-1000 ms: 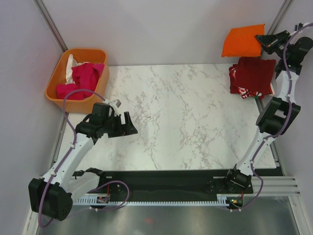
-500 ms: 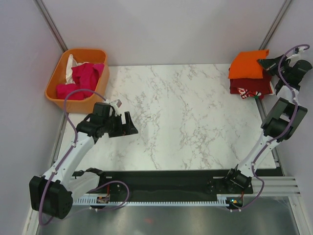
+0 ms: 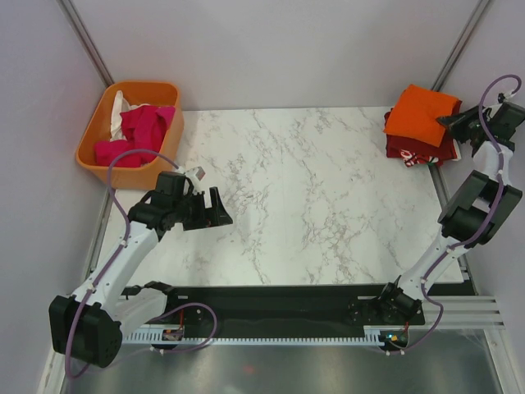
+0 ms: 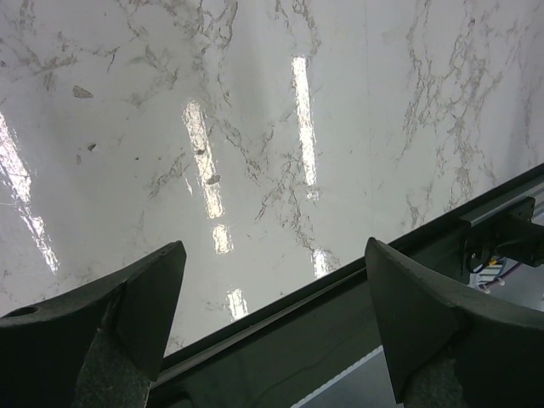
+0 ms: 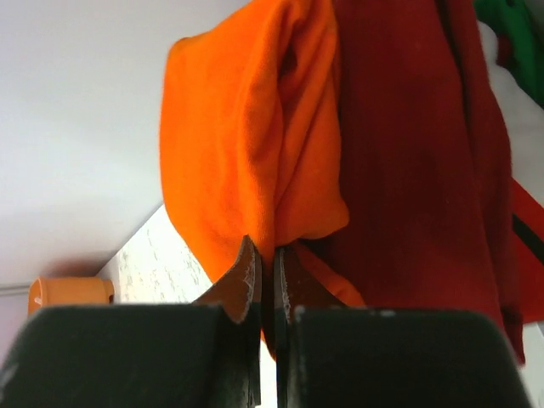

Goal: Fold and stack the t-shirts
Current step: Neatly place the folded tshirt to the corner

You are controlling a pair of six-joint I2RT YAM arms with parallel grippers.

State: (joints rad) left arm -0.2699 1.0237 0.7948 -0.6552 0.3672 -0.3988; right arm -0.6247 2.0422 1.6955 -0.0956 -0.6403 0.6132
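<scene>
The white marble table [image 3: 312, 197] has folded clothes at its far right corner. There the right gripper [image 5: 265, 276] pinches the edge of the orange shirt [image 3: 420, 113], to lay it flat on the dark red shirt [image 3: 413, 148]. The left gripper [image 3: 218, 210] hangs wide open, holding nothing.

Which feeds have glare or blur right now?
Left wrist: strip-light glare streaks the marble table, and the left hand is dark and soft near the lens. Right wrist: no glare; the right hand and orange t-shirt are close and slightly soft. Top external: even light, sharp.
</scene>
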